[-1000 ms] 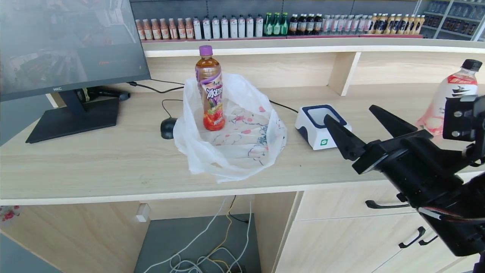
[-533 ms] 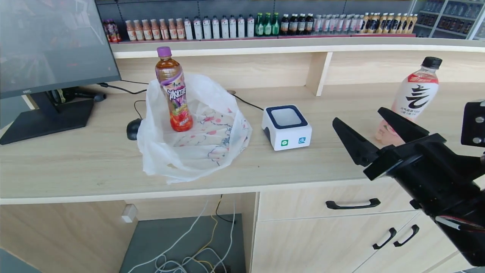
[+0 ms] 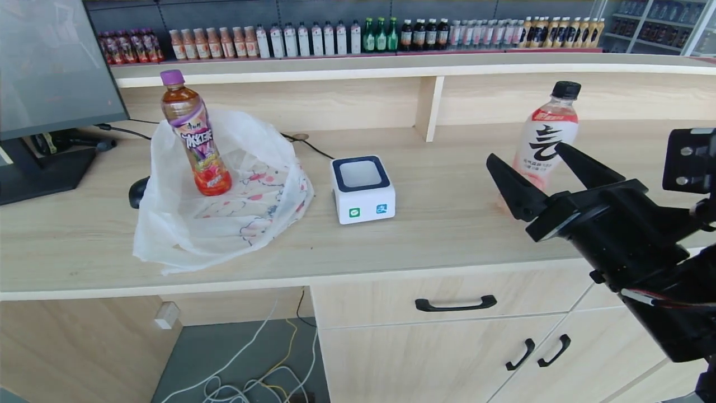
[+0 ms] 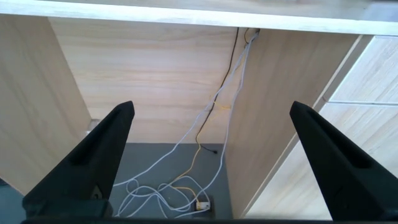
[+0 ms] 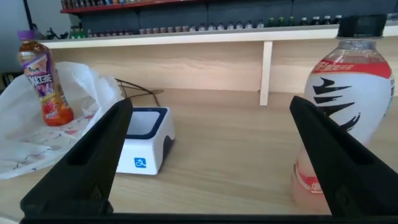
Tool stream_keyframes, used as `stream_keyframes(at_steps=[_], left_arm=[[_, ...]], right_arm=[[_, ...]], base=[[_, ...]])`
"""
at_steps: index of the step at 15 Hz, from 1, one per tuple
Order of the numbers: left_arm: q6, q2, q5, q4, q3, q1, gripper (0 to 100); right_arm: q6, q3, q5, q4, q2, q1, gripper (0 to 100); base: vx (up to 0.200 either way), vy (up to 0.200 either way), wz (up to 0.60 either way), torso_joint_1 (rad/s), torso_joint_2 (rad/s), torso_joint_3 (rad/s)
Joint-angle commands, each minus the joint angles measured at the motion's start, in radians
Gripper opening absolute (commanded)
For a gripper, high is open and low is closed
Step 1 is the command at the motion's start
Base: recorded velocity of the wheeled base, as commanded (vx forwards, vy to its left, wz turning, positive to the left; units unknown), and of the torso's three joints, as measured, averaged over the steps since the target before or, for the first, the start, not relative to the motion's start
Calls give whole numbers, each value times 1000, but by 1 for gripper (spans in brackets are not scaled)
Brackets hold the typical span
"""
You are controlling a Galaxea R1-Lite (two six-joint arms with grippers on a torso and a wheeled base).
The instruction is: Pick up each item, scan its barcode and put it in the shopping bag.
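The right pincer [image 3: 524,154] hangs just above the counter [image 3: 447,235] with its fingers spread wide and nothing between them. The pink bottle [image 3: 545,134] stands upright on the counter just ahead of its tips, apart from them; in the right wrist view one finger partly covers it. Ahead of this pincer and off to its left sits the scanner [image 3: 362,189]. Well beyond that on the same side lies the bag [image 3: 168,224], with the tea bottle [image 3: 193,140] standing upright inside it. The left pincer [image 4: 211,107] is also wide open and empty. It is held low, below the counter's edge, and faces the recess, where cables [image 4: 186,180] lie on the floor beyond its fingers.
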State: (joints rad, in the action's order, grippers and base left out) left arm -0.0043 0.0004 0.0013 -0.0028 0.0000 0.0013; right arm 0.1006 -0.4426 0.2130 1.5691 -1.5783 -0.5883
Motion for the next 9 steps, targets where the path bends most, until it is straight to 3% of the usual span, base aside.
stream_keyframes(at_steps=[1,7,9], left_arm=[[0,0,0,0,0,0,100],[0,0,0,0,0,0,100],[1,0,0,0,0,0,100]], right_arm=[[1,-5,0,2,-11,2,100],[2,-5,0,2,-14,16,100],[8,-15,0,2,-32,15,100]], base=[[0,-200,0,-7,2,-2],[0,-200,0,5,5,3],[0,0,0,0,0,0]])
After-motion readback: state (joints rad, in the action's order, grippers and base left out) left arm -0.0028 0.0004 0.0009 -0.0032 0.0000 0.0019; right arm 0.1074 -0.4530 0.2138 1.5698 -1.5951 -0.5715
